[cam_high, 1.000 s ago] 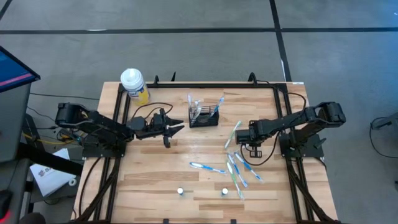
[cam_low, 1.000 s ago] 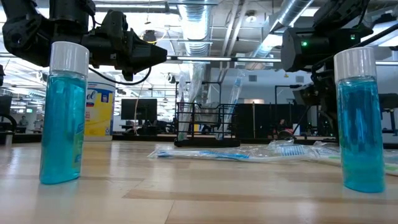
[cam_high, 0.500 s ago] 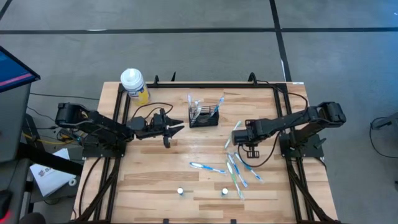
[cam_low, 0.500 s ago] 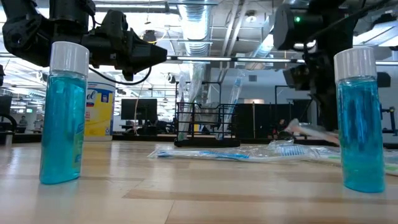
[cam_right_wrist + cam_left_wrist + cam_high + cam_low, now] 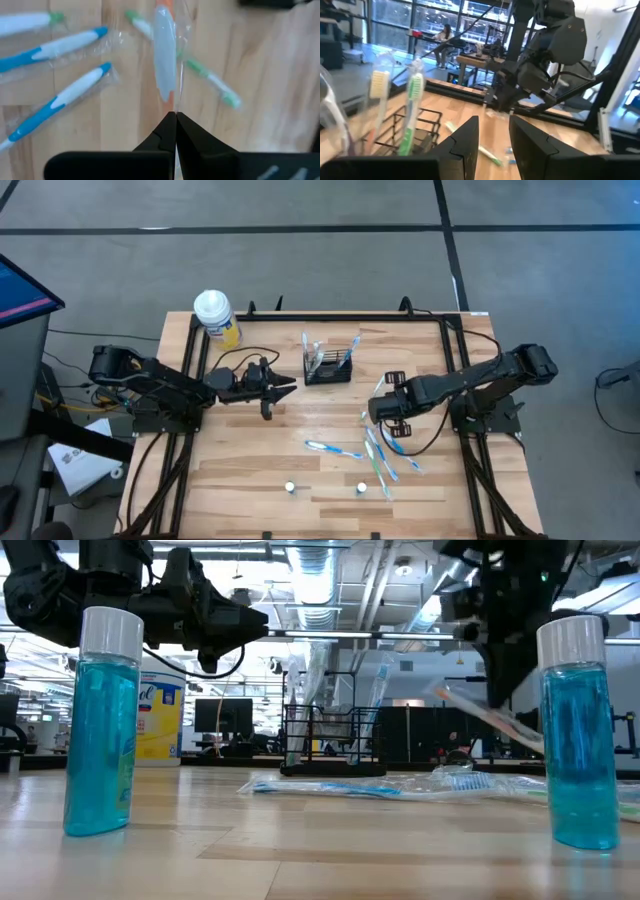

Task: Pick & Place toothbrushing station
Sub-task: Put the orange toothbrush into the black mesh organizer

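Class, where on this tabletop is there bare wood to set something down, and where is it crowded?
Bare wood lies below the left gripper, left of the two small bottles. It is crowded on the right, where wrapped toothbrushes lie under the right gripper, and around the toothbrushing station.

Toothbrushes right-front of toothbrushing station

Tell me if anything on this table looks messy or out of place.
Several wrapped toothbrushes lie scattered at odd angles on the table rather than standing in the toothbrushing station. The right gripper holds one wrapped toothbrush lifted. Nothing looks spilled or broken.
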